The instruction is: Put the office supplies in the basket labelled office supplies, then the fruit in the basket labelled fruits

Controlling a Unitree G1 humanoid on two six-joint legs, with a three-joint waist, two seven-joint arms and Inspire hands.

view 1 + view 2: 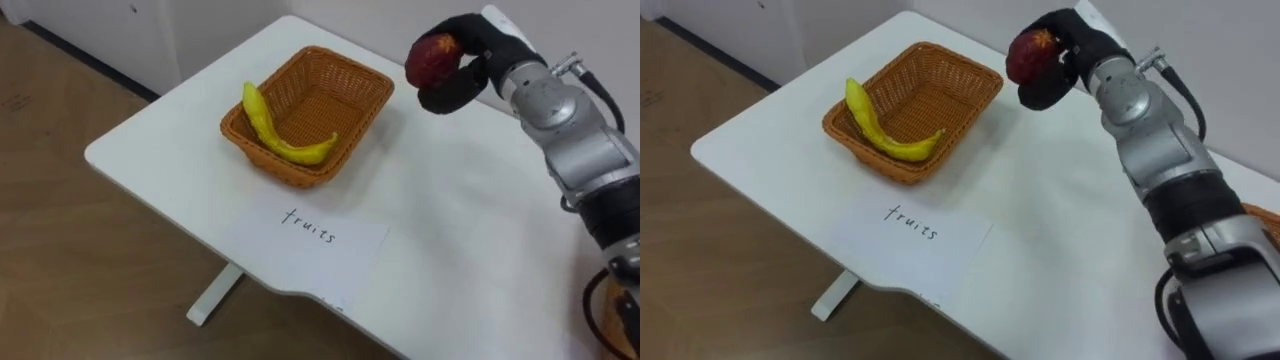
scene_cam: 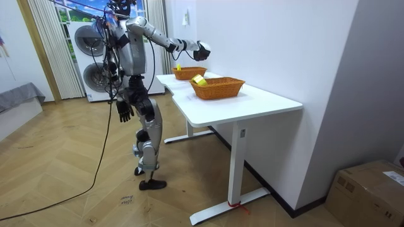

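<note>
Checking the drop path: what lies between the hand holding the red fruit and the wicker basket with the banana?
Nothing: in both eye views only bare white table separates the right hand, shut on the red fruit, from the basket.

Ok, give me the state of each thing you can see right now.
right hand: shut on red fruit, raised over the table
banana: lying inside the fruit basket
paper label: flat on the table
left hand: hanging at the robot's side
second basket: upright, something yellow inside
</note>
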